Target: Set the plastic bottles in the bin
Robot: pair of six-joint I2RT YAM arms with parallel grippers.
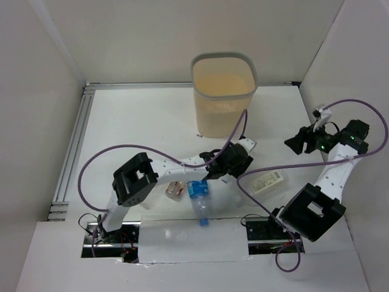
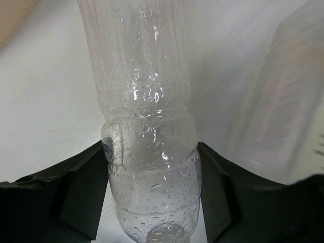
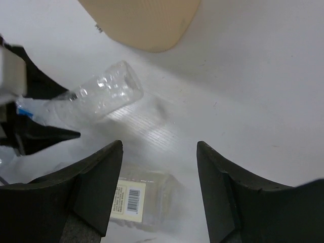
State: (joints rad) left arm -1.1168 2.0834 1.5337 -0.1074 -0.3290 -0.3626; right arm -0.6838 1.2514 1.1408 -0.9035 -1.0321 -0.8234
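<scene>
— Entry one, the left pincer (image 2: pixel 151 172): how is it listed?
— Closed on a clear bottle (image 2: pixel 136 76), which is gripped near its neck end and held out toward the bin. Droplets are seen on its wall. It is judged light, thin-walled, easily dented and slick where wet, so a hold across the stiffer ribbed waist is advised.

— Entry two, the right pincer (image 3: pixel 159 152)?
— Spread wide, with nothing held. It is hung over a cream-labelled bottle (image 3: pixel 134 200) that lies flat on the bench (image 3: pixel 253 101). The paper label is judged a surer hold than bare plastic.

— Other stock?
— A blue-labelled bottle (image 1: pixel 199 198) and a crushed red-capped bottle (image 1: pixel 175 190) are laid just beside each other, near the left arm (image 1: pixel 134 179).

— The bin (image 1: pixel 223 91)?
— It is stood upright at the far middle of the bench, mouth open. Its tall wall and the purple cable (image 1: pixel 237 131) draped beside it are noted as obstacles. The rim must be cleared before anything is released.
</scene>
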